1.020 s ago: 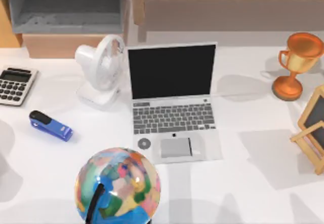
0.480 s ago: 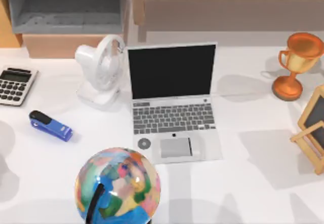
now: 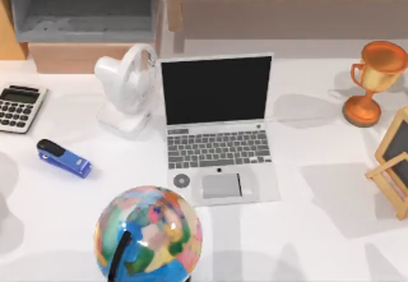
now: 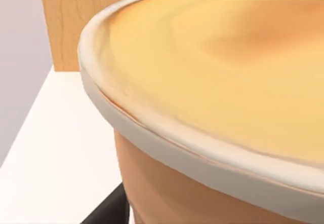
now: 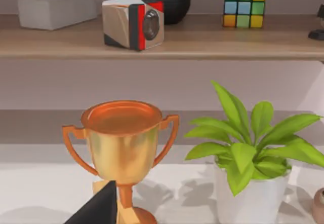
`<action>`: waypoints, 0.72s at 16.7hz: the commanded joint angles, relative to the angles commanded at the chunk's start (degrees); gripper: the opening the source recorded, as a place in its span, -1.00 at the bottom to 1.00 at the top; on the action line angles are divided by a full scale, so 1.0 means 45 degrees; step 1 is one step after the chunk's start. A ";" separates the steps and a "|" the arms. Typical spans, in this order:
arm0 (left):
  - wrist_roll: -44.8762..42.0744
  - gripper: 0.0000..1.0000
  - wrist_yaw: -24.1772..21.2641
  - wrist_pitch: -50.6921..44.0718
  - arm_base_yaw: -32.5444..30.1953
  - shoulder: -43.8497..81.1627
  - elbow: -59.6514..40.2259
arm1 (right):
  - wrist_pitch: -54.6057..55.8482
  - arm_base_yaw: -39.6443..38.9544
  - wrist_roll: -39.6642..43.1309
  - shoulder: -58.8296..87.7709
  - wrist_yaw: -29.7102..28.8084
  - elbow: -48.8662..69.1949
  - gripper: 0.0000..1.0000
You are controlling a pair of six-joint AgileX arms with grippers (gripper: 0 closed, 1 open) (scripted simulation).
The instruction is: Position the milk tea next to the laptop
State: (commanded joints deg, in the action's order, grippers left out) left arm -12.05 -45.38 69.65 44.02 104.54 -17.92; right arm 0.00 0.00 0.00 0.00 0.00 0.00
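Milk tea, creamy to its rim, looms against the left wrist camera; whether that pincer grasps it, I cannot tell. Open laptop sits mid-table, trophy far right.

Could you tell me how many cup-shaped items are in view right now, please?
2. The milk tea sits close under the left wrist camera, on the white table. The orange trophy stands at the table's far right, behind the laptop's line. Others may be hidden.
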 joint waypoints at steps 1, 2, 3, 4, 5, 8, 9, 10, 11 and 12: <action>0.0000 -1.00 0.0000 0.0000 0.0000 0.0000 0.0000 | 0.0000 0.0000 0.0000 0.0000 0.0000 0.0000 1.00; 0.0000 -1.00 0.0000 0.0000 0.0000 0.0000 0.0000 | 0.0000 0.0000 0.0000 0.0000 0.0000 0.0000 1.00; 0.0000 -1.00 0.0000 0.0000 0.0000 0.0000 0.0000 | 0.0000 0.0000 0.0000 0.0000 0.0000 0.0000 1.00; 0.0000 -1.00 0.0000 0.0000 0.0000 0.0000 0.0000 | 0.0000 0.0000 0.0000 0.0000 0.0000 0.0000 1.00; 0.0000 -1.00 0.0000 0.0000 0.0000 0.0000 0.0000 | 0.0000 0.0000 0.0000 0.0000 0.0000 0.0000 1.00; -0.0025 -1.00 0.0005 -0.0037 0.0016 -0.0042 0.0006 | 0.0000 0.0000 0.0000 0.0000 0.0000 0.0000 1.00; -0.0023 -1.00 0.0008 -0.0164 0.0015 -0.0177 -0.0009 | 0.0000 0.0000 0.0000 0.0000 0.0000 0.0000 1.00; -0.0022 -1.00 0.0011 -0.0356 0.0013 -0.0359 -0.0023 | 0.0000 0.0000 0.0000 0.0000 0.0000 0.0000 1.00; -0.0021 -1.00 0.0013 -0.0573 0.0013 -0.0554 -0.0034 | 0.0000 0.0000 0.0000 0.0000 0.0000 0.0000 1.00; -0.0022 -1.00 0.0014 -0.0771 0.0016 -0.0725 -0.0044 | 0.0000 0.0000 0.0000 0.0000 0.0000 0.0000 1.00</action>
State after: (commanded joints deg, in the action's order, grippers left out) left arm -12.14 -45.32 66.18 44.09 101.28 -18.11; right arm 0.00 0.00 0.00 0.00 0.00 0.00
